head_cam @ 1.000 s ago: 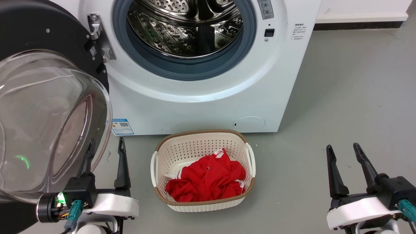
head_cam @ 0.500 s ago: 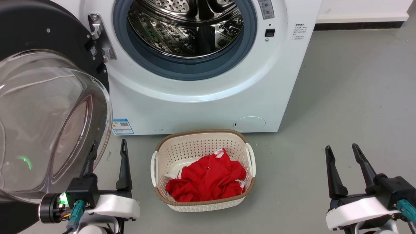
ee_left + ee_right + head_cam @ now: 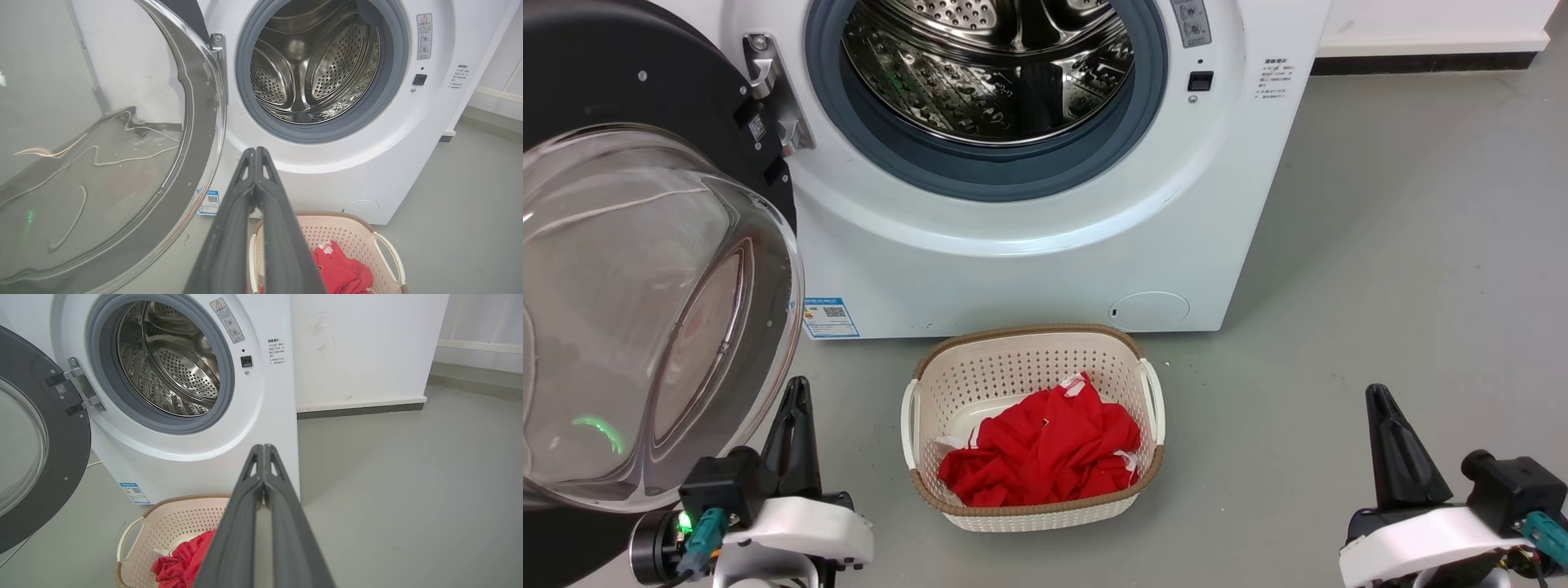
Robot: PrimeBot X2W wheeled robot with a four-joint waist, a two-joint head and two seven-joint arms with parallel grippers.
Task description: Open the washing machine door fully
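The washing machine door (image 3: 645, 269) stands swung wide on its left-hand hinge, clear of the steel drum (image 3: 988, 65). We judge the opening step done or nearly so; the next move calls only for confirming the door rests at its stop. The left pincer (image 3: 796, 408), closed and empty, lies just beside the door's lower rim; the right pincer (image 3: 1382, 408), likewise closed, is well apart above the floor (image 3: 1380, 245).

A: Door (image 3: 621, 73) finish?
B: Glossy black plastic ring; clear, smooth glass bowl (image 3: 621, 310).
A: Drum (image 3: 988, 73)?
B: Polished perforated steel; seal (image 3: 980, 175) matt grey rubber; cabinet (image 3: 1013, 278) glossy white.
A: Below?
B: Basket (image 3: 1029, 333) cream perforated plastic, brown woven-look rim; cloth (image 3: 1045, 449) red creased fabric; floor (image 3: 1380, 245) matt grey, smooth.
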